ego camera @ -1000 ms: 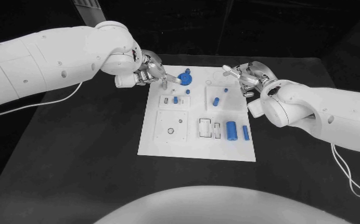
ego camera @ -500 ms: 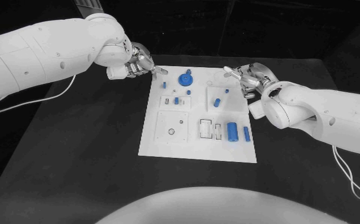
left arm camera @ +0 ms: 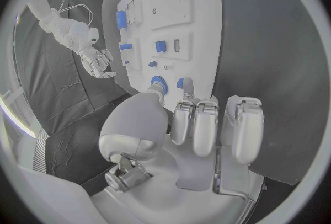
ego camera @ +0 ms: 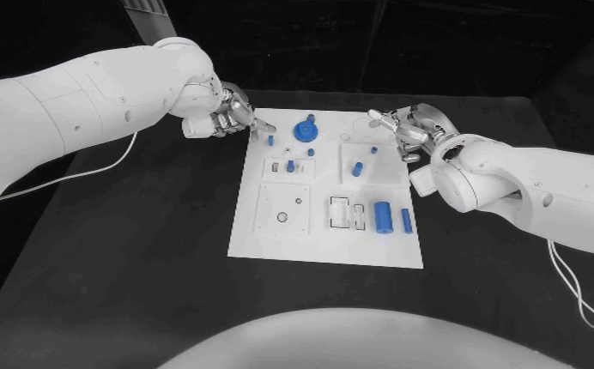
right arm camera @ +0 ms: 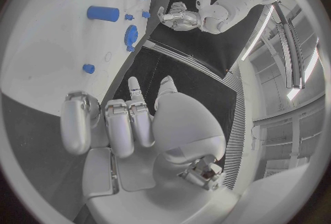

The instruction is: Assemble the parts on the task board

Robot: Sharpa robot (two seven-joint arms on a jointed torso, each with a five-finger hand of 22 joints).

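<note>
Head view: the task board was seen lying flat in the middle of the black table, long side running away from the robot.
Left hand: the left hand was held at the board's far left corner, fingertips over the board edge just beside a small blue peg; nothing was seen gripped, fingers held close together and lightly curled (left wrist view agreed, fingers side by side, nothing between them).
Right hand: the right hand was held at the board's far right edge, fingers spread apart, nothing held; in the right wrist view the fingers were seen loose above the board rim.
Blue disc: a round blue gear-like disc was seated near the board's far end, between the two hands, touched by neither.
Other parts: a short blue cylinder was seen on the right middle plate, a small blue piece on the left middle plate, two blue cylinders lying side by side near the right edge.
Contact: whether the left fingertips touched the board could not be told.
</note>
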